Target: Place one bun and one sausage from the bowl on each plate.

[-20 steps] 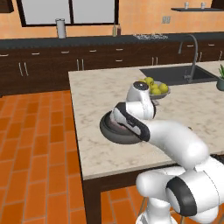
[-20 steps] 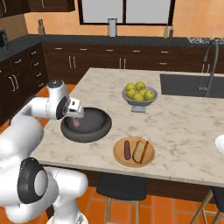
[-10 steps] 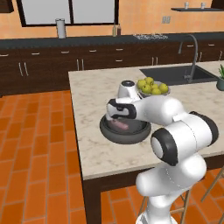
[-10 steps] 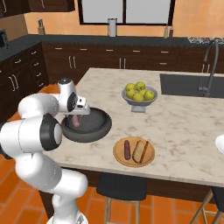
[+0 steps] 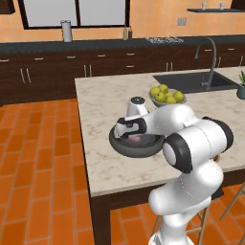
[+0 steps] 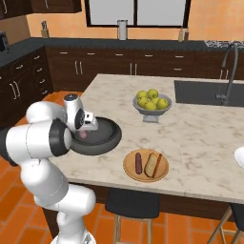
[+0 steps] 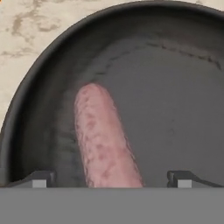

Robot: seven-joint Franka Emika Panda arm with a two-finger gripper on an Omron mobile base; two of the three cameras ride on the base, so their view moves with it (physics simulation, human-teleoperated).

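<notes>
Bowl [image 6: 102, 140]: on counter [image 6: 200, 138], one sausage [image 7: 105, 140] lying inside near its wall. Wooden plate [image 6: 146, 166]: just beside the bowl toward the counter's front edge, bun [image 6: 152, 164] and second sausage [image 6: 138, 162] side by side on it. Fruit bowl [image 6: 151, 109]: behind the plate. Sink [image 6: 209, 93]: far corner.

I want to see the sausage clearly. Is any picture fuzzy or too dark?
Hand view: the pink sausage is big but soft-edged, in a dim, dark bowl. Left base view: evenly lit, the arm covers part of the bowl. Right base view: bright, sausage tiny.
</notes>
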